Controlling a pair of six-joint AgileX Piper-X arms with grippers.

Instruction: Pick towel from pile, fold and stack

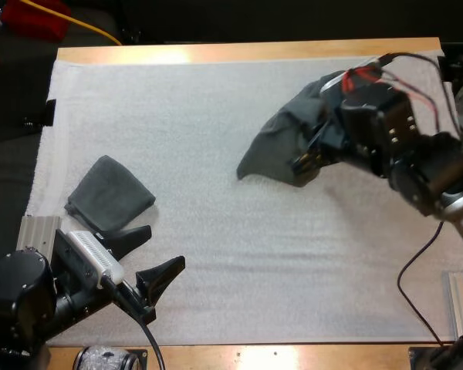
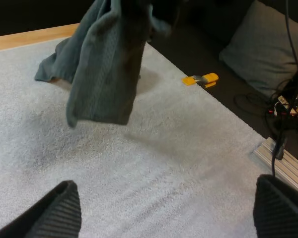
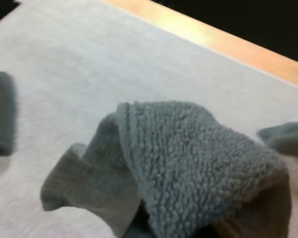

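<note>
Crumpled towel (image 1: pixel 282 142) is up in the right gripper (image 1: pixel 309 158), over the far right part of the white mat (image 1: pixel 216 116), and from where I stand the pincer is clenched on the cloth, with its black fingers buried in the dark grey-green folds. The cloth bunches around the gripper and trails out toward the middle of the mat, ending in a pointed corner. From the left wrist camera the same crumpled towel (image 2: pixel 107 64) hangs as a long flap above the mat with a soft shadow under it, while another part of it behind seems to rest on the mat near the wooden edge. From the right wrist camera the crumpled towel (image 3: pixel 188 163) sits right up close, its looped pile draped in a hump, with a thinner flap falling below it. A folded towel (image 1: pixel 109 194) lies flat on the near left part of the mat, well apart from the lifted one. The left gripper (image 1: pixel 164 247) is just beside this folded towel, on its near side, released, its two fingers (image 2: pixel 59 210) standing wide apart and clear of any cloth. The wooden table (image 1: pixel 247 52) shows as a bright strip along the mat's far side.
</note>
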